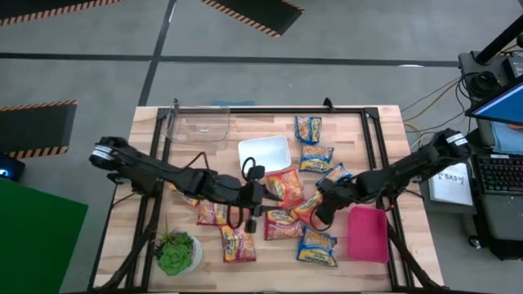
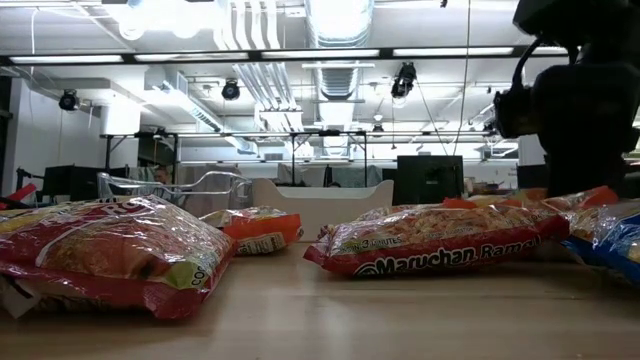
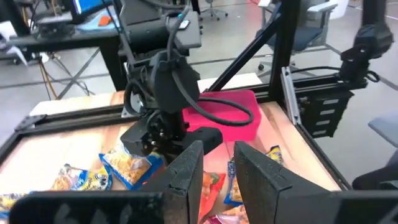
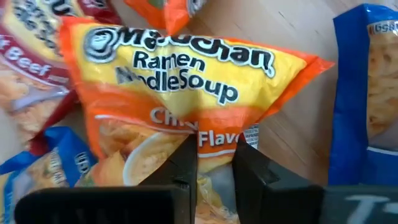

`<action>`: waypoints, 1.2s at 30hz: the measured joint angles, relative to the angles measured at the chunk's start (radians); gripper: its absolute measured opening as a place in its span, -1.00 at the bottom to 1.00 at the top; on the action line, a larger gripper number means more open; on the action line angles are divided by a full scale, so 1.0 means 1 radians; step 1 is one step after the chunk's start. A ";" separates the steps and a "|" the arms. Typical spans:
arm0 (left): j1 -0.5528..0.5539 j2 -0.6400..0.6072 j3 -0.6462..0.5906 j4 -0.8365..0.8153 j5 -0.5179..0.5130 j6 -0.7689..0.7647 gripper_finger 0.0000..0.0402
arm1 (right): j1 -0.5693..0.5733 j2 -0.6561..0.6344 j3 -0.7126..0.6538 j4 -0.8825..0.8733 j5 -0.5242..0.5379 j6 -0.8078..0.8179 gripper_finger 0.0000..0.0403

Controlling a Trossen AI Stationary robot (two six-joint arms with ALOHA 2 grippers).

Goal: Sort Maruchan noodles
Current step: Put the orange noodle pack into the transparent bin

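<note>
right gripper (image 4: 214,158): pinching orange packet (image 4: 186,81) edge | left gripper (image 3: 214,171): narrow gap, empty

From my station I see a grey floor (image 1: 343,65) with hazard-striped mats (image 1: 253,12), bright ceiling strip lights (image 2: 330,52), exposed ducts (image 2: 335,20), and possibly desks behind.

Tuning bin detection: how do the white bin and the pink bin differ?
The white bin sits mid-table toward the far edge; the pink bin sits at the near right corner. White lies beside the left pincer's reach, pink beside the right pincer. Both are rectangular, open-topped and hold no noodle packets.
</note>
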 joint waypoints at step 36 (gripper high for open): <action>-0.009 -0.747 -0.795 0.694 -0.010 -0.041 -0.63 | -0.173 -0.190 0.072 0.421 0.035 -0.323 -0.73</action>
